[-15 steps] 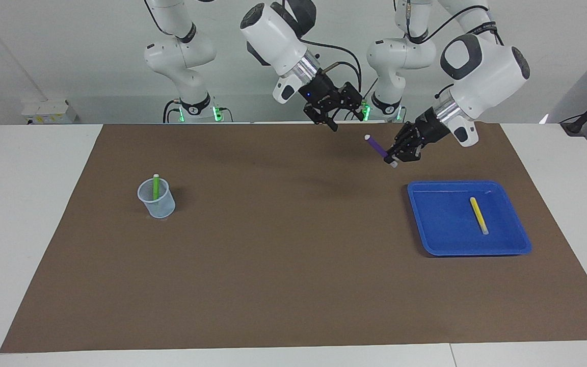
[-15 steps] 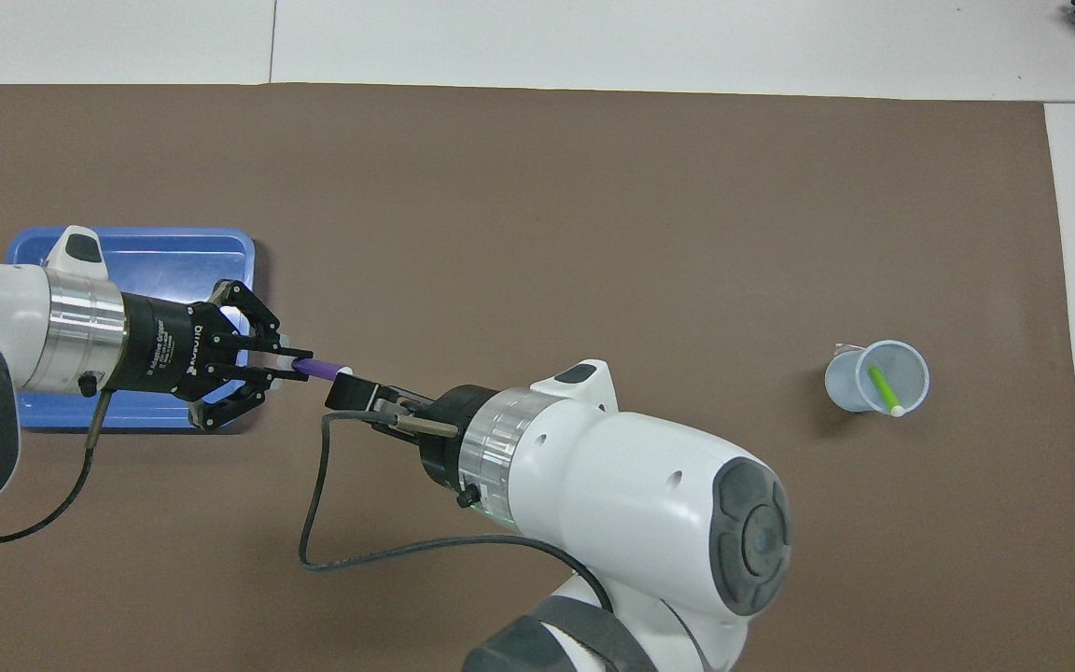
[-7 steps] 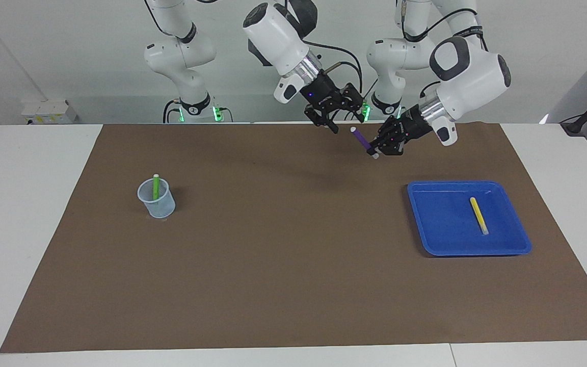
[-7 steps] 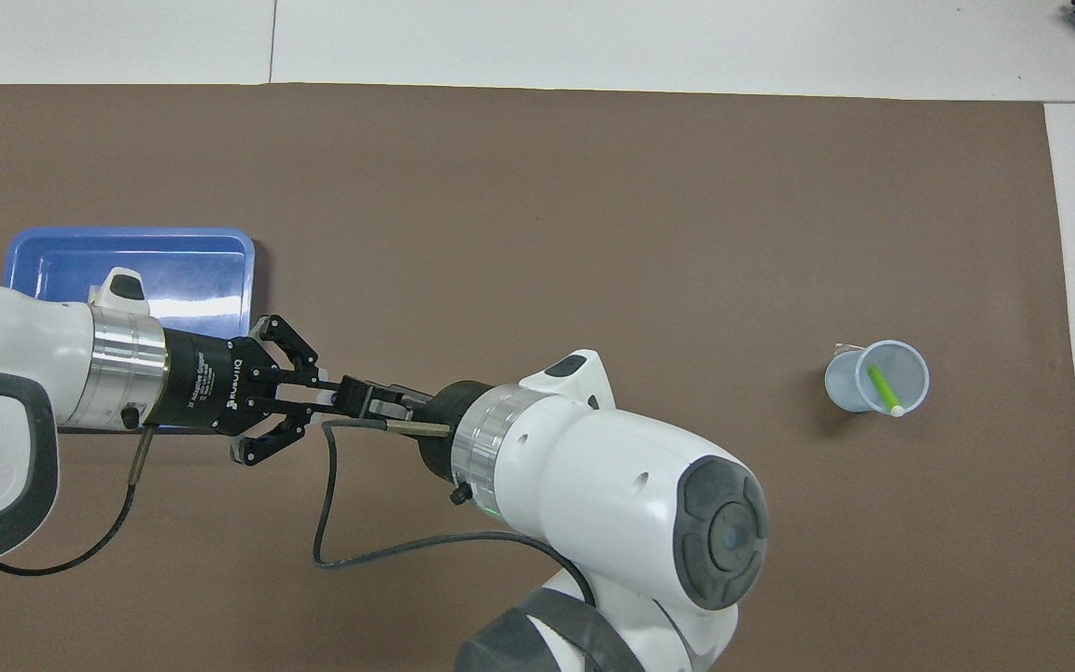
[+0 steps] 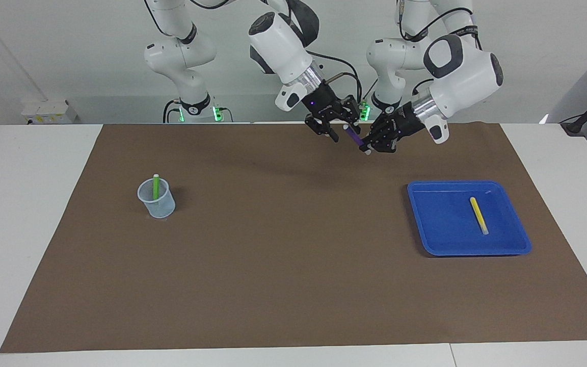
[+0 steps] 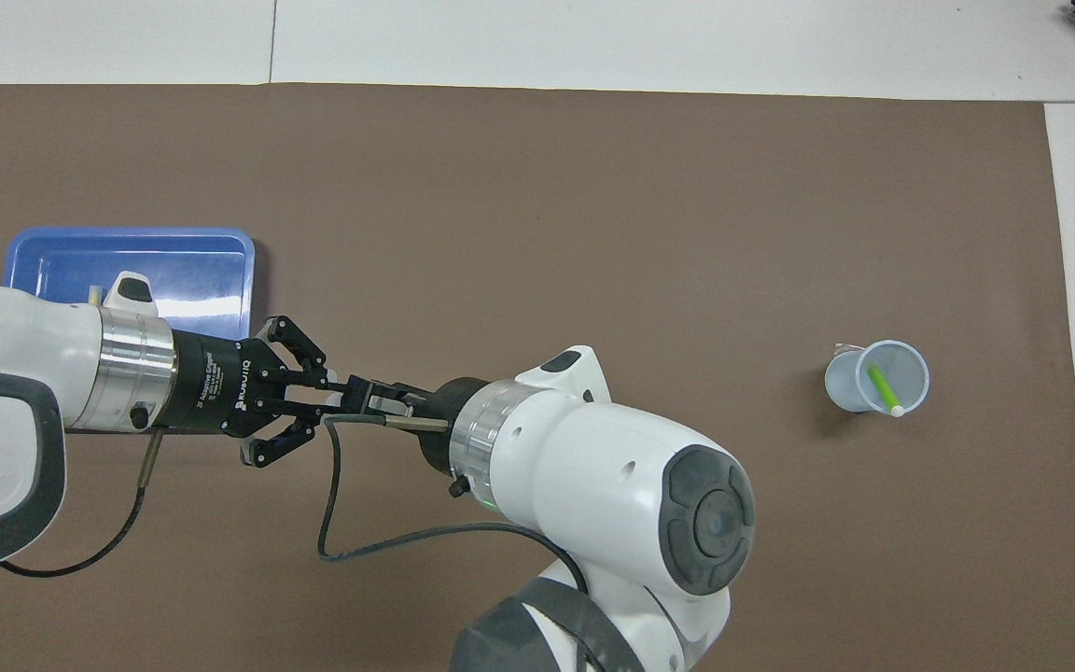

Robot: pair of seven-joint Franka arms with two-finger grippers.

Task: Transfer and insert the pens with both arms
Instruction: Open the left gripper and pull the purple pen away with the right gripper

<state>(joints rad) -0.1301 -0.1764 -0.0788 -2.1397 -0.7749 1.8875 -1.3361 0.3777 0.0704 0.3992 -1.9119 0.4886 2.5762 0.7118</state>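
Pressed together on the purple pen (image 5: 353,135), the left gripper (image 5: 370,148) is held in the air over the brown mat (image 5: 293,285), near the edge closest to the robots. The right gripper (image 5: 345,130) is not yet pinching the pen's upper end; its fingers are set around it. One yellow pen (image 5: 478,215) lies in the blue tray (image 5: 428,224) toward the left arm's end. One green pen (image 5: 156,186) stands in the clear cup (image 5: 157,204) toward the right arm's end. Wide bare mat is left between tray and cup.
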